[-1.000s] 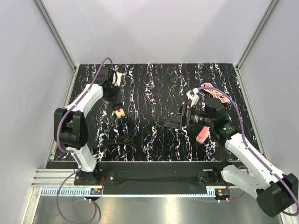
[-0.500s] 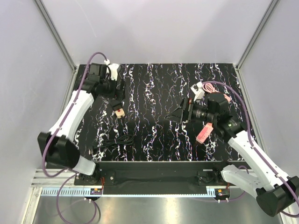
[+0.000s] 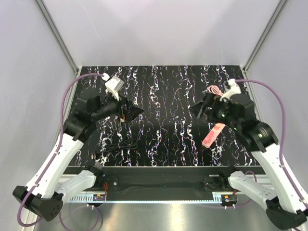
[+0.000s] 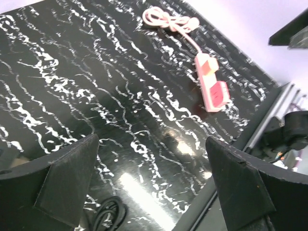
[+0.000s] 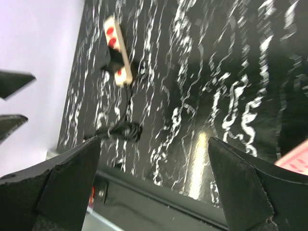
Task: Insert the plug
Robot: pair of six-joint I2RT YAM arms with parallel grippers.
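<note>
Plug (image 5: 112,60), black, in the R wrist view sat pressed into the side of the white strip (image 5: 118,48) w/ red sockets. The strip's black cable (image 5: 120,130) ran to a loose coil toward the near edge of the table (image 5: 231,72). It looked seated, tho blur kept me from judging how deep. R gripper (image 5: 154,144) had its fingers wide apart, nothing btw them.

L wrist view: L gripper (image 4: 151,142) was also spread & empty, hanging above the table. The pink strip (image 4: 211,86) & its coiled pink cord (image 4: 166,19) lay by the table's right edge, an orange & a pink block-shaped plug in the strip.

Top view: both grippers were off the table. The L one hung over the white strip near the left edge, hiding most of it & the plug; the R one was near the pink strip. Judgement: insertion prob. done; what's left is to pull the arms clear, maybe check seating.

Surface: glossy black top w/ white marble-like veins & lamp glare. Room: plain pale walls (image 3: 154,29) on three sides, metal posts (image 3: 60,41) at the far corners, a rail (image 3: 159,197) along the near edge.
</note>
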